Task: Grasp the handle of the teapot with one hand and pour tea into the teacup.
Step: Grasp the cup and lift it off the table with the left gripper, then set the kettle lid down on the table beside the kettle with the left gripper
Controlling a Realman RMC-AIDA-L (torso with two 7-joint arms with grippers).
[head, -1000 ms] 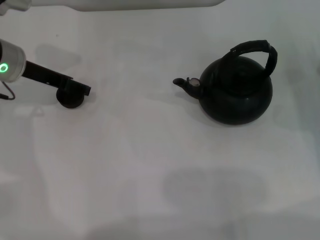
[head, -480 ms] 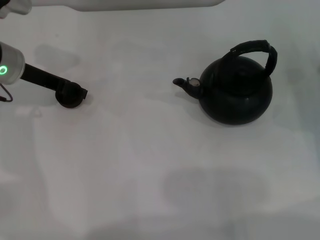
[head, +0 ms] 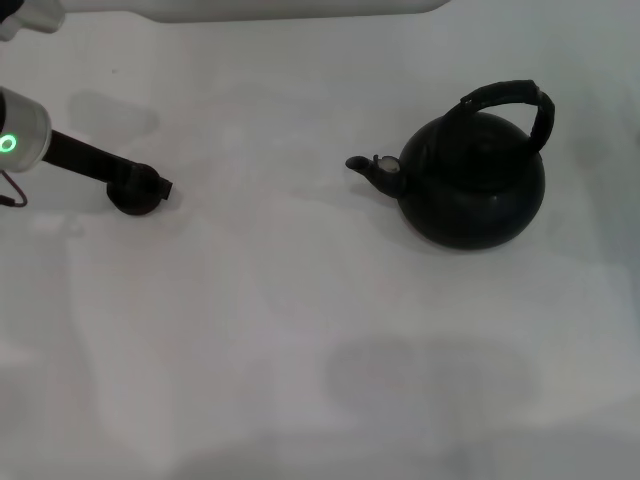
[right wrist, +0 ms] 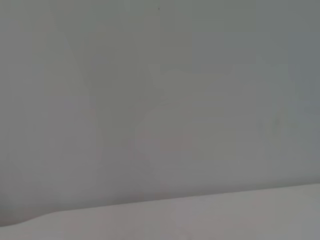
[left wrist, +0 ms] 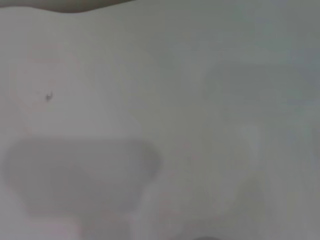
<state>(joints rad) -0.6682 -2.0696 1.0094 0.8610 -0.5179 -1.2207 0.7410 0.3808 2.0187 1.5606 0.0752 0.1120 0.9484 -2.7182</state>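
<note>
Left claw (head: 150, 188) at one teacup (head: 133, 196), grip state unclear, one teapot (head: 470, 180) well apart

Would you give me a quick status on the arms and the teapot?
Left gripper at the teacup. Right arm out of view. Teapot upright, handle untouched. Nothing between them.

A plain white, matte worktop (head: 300, 330) fills the head view. On it, toward the right, stands a large round matte-black teapot (head: 470, 190), upright, its short curved spout pointing left. Well apart, at the far left, a tiny round dark handleless teacup (head: 134, 195) sits on the same surface.
</note>
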